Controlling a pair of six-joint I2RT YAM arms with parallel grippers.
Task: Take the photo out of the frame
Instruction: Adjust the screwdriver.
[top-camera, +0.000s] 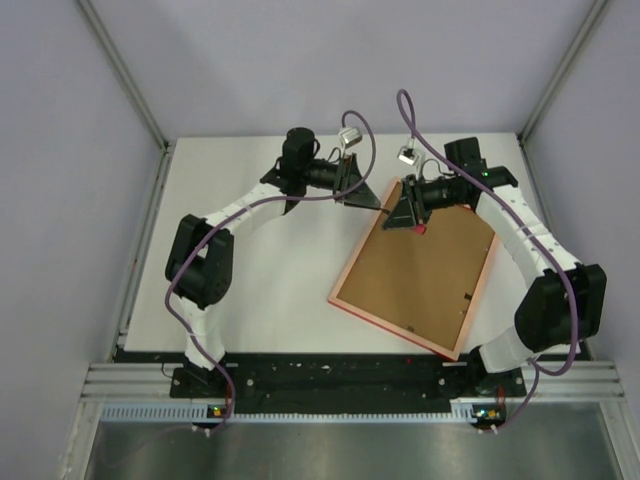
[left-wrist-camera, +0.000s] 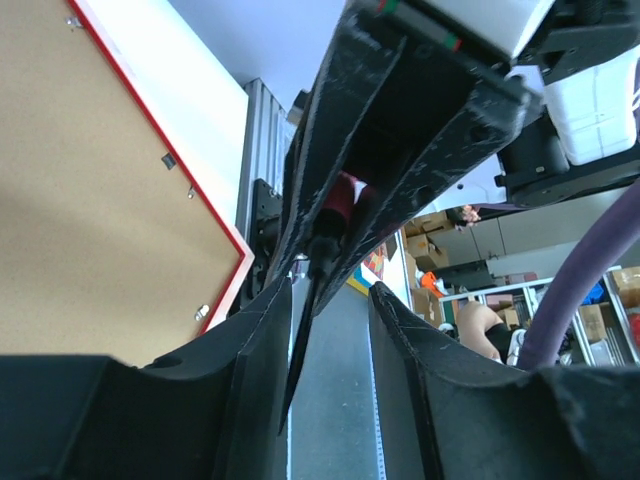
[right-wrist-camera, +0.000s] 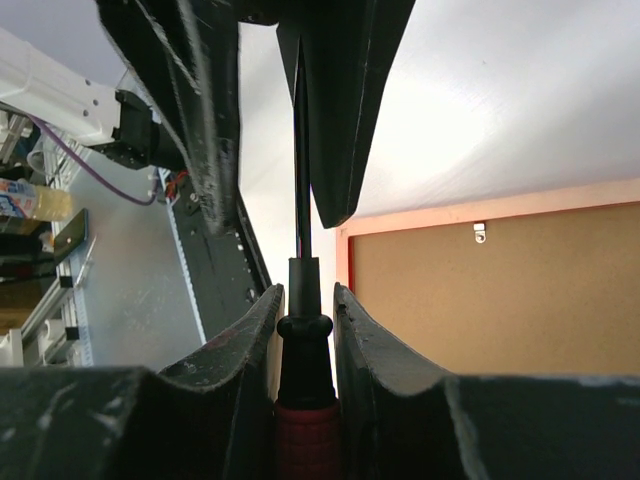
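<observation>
Brown-backed frame (top-camera: 420, 275) lay at 4 o'clock on bench (top-camera: 260, 290); right fingers (right-wrist-camera: 240, 370) clamped screwdriver (right-wrist-camera: 303, 390), left fingers (left-wrist-camera: 255, 380) apart around its shaft. Steadying tip before levering clips (right-wrist-camera: 481, 233) looked best.

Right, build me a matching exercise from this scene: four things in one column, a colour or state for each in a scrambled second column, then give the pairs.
Column one:
1. frame
2. screwdriver
3. left gripper
4. table

Column two:
A. white surface
B. jaws apart
C. brown back facing up
D. clamped by its handle in the right gripper

Pairs: 1-C, 2-D, 3-B, 4-A.
</observation>
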